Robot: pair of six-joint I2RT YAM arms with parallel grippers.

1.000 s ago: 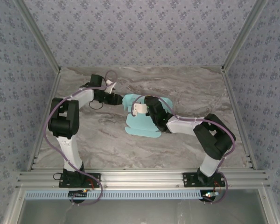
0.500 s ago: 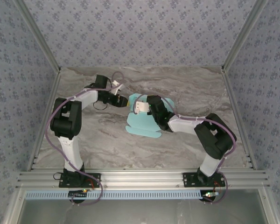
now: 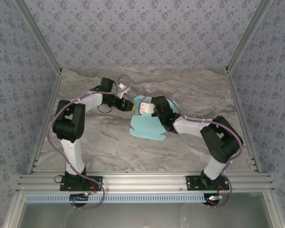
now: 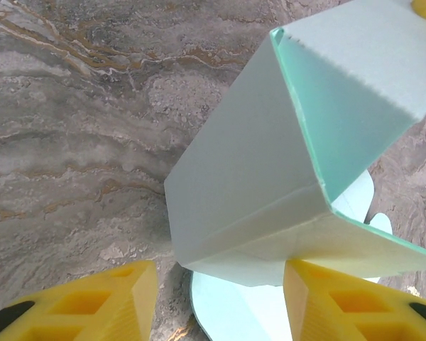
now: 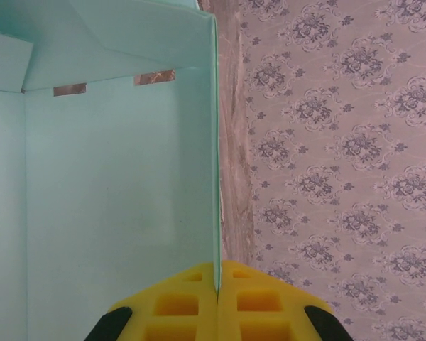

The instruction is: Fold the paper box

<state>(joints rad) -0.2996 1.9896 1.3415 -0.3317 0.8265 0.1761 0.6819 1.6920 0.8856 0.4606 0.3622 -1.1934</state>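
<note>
Card wall of the paper box (image 5: 113, 177) rises straight ahead of the right claw (image 5: 218, 273), whose yellow pads are clamped together on its upright edge. The left claw (image 4: 220, 280) stands with fingers (image 4: 121, 291) apart, a folded box corner just beyond and between them. From overhead, rounded flaps lie flat on the tabletop (image 3: 99, 137) on the near side of both claws; the right wrist view adds two slits in the far wall.
</note>
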